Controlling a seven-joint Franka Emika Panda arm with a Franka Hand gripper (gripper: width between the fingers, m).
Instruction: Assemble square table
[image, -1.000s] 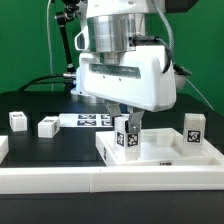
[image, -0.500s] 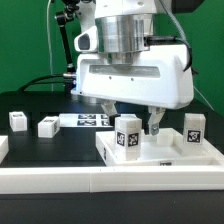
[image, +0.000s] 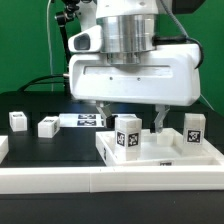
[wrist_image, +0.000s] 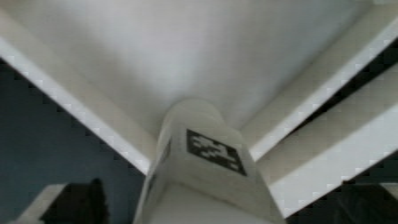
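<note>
The square table top (image: 165, 152) is a white slab lying at the exterior view's right. One white tagged leg (image: 125, 135) stands upright on it, and a second leg (image: 192, 129) stands at its near right corner. My gripper (image: 131, 114) hangs over the first leg with its jaws spread wide, one finger on each side and clear of the leg. In the wrist view that leg (wrist_image: 210, 160) rises up the middle with its tag showing, over the white slab (wrist_image: 196, 50). Dark fingers (wrist_image: 75, 205) stand apart from it.
Two loose white legs (image: 18, 120) (image: 47, 126) lie on the black table at the exterior view's left. The marker board (image: 88, 119) lies behind them. A long white border rail (image: 100, 180) runs along the front.
The jaws have spread apart and let go of the upright leg, which stays standing on the slab. The hand has shifted slightly toward the exterior view's right and looms larger.
</note>
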